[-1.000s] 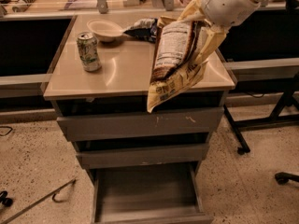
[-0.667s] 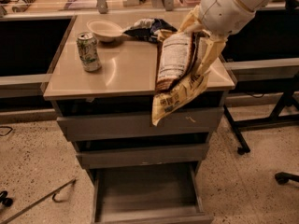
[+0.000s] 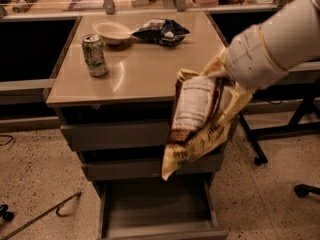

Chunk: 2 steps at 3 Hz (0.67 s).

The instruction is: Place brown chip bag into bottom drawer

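The brown chip bag (image 3: 192, 114), glossy dark brown with cream-yellow edges and a white label panel, hangs in the air in front of the cabinet's right side. It covers part of the two upper drawer fronts. My gripper (image 3: 220, 74) holds the bag by its top edge, mostly hidden behind my white wrist (image 3: 260, 49). The bottom drawer (image 3: 155, 206) is pulled open below the bag. Its grey tray holds nothing visible. The bag's lower corner hangs a little above the drawer's rear right part.
On the tan cabinet top (image 3: 140, 71) stand a soda can (image 3: 94, 55), a shallow bowl (image 3: 112, 31) and a small dark blue-and-silver snack bag (image 3: 161, 31). Two closed grey drawers (image 3: 115, 134) sit above the open one. Black table and chair legs (image 3: 257, 156) stand at the right. A cable (image 3: 45, 214) lies on the floor at the left.
My arm has carried the bag down and forward off the cabinet top. It now hangs lower, in front of the drawer fronts and closer to the open bottom drawer.
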Available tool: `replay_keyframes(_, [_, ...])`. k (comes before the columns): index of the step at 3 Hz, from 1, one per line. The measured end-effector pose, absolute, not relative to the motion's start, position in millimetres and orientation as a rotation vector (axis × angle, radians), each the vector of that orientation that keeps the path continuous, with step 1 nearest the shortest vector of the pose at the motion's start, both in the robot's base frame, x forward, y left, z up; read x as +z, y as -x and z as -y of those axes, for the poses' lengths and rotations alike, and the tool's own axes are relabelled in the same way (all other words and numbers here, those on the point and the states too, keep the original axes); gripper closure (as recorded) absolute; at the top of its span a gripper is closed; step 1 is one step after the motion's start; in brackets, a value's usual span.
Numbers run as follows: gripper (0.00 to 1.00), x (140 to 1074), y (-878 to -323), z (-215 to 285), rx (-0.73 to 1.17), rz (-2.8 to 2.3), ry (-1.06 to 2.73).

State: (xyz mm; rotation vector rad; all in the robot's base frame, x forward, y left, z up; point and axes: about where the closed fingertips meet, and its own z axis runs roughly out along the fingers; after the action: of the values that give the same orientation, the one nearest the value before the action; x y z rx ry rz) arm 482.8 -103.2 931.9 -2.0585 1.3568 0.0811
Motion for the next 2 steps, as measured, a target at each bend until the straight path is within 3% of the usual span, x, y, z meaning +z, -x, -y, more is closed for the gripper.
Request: replay_keyframes(2, [1.0, 748, -443, 135, 0.206, -1.534, 2.094])
